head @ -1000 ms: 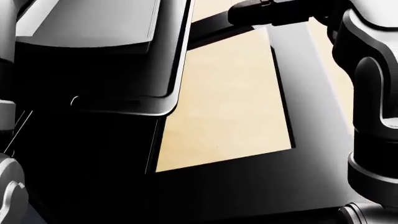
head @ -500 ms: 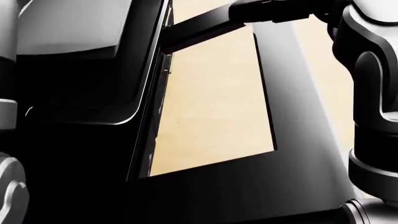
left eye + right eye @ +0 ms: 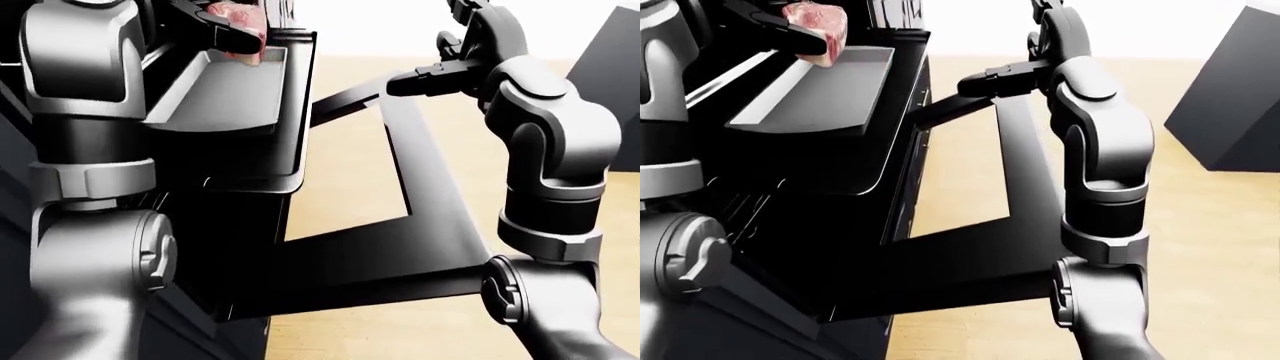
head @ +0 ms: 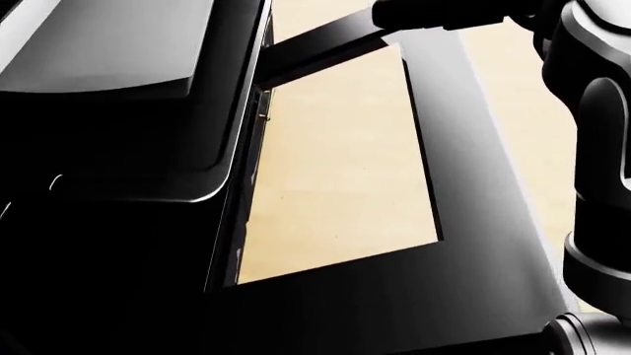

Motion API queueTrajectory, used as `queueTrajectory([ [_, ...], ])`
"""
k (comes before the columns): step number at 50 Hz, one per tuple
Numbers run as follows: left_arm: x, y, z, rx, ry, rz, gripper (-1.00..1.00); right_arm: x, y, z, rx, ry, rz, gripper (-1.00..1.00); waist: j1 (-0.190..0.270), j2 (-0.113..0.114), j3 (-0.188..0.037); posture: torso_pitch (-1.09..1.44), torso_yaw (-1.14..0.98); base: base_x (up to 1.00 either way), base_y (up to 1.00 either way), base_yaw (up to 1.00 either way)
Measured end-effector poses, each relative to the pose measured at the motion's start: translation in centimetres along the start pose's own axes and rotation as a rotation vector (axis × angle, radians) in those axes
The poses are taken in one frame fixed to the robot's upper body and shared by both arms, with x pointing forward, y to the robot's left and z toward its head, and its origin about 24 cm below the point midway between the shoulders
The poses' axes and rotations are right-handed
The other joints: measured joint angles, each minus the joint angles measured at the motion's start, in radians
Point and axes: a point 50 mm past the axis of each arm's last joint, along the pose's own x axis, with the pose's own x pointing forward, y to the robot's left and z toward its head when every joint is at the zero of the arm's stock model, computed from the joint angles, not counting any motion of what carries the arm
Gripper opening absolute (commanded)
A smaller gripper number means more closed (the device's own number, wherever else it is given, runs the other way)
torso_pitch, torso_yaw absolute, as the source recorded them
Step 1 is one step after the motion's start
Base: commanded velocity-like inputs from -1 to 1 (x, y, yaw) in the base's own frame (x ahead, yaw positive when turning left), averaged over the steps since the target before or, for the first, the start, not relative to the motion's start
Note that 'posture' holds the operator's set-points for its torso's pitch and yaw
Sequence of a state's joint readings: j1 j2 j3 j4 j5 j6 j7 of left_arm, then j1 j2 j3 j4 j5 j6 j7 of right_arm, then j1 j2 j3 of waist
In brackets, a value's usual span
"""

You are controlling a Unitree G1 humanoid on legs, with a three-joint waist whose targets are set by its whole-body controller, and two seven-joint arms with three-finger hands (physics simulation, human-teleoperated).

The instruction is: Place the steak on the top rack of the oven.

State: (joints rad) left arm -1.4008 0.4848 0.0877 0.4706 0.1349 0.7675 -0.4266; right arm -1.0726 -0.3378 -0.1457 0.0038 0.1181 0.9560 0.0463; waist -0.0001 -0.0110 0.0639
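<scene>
The pink steak [image 3: 820,16] hangs at the top left of the right-eye view, with my left hand [image 3: 805,36] shut on it. It is just above the far end of a grey tray [image 3: 820,97] that juts out of the dark oven. The oven door [image 3: 440,195] lies open and flat below, with floor showing through its window. My right hand [image 3: 990,79] reaches to the door's far edge with fingers stretched out. The head view shows only the tray [image 4: 118,52], the door [image 4: 473,185] and part of my right arm.
Wire racks [image 3: 750,202] show dimly in the oven under the tray. A black box [image 3: 1230,105] stands on the wooden floor [image 3: 1200,247] at the right. My right arm [image 3: 550,150] rises along the door's right side.
The head view has shifted: the tray's edge sits further left than a second ago, and my left arm's grey parts have left its left edge. The door stays open.
</scene>
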Motion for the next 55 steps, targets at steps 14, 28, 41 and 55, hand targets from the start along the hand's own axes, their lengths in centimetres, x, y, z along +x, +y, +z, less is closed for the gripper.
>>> queueTrajectory([
  [14,0.4,1.5,-1.7,0.01,0.038,0.038,-0.48,-0.1,-0.3,0.3,0.0,0.005,-0.01,1.0,-0.003,0.012,-0.004,0.0,0.0,0.0,0.0,0.0],
  [28,1.1,1.5,-4.8,-0.034,0.111,0.067,-0.47,-0.2,-0.1,-0.5,0.005,0.016,-0.005,1.0,0.003,-0.001,-0.005,0.0,0.0,0.0,0.0,0.0],
  [41,2.3,0.4,-7.8,-0.076,0.164,0.083,-0.49,-0.1,0.2,-0.7,0.005,0.019,0.003,1.0,0.007,-0.004,-0.014,0.0,0.0,0.0,0.0,0.0],
  [55,3.5,-0.5,-8.3,-0.086,0.168,0.104,-0.47,0.1,0.1,-0.6,0.005,0.019,0.004,1.0,0.007,-0.003,-0.018,0.0,0.0,0.0,0.0,0.0],
])
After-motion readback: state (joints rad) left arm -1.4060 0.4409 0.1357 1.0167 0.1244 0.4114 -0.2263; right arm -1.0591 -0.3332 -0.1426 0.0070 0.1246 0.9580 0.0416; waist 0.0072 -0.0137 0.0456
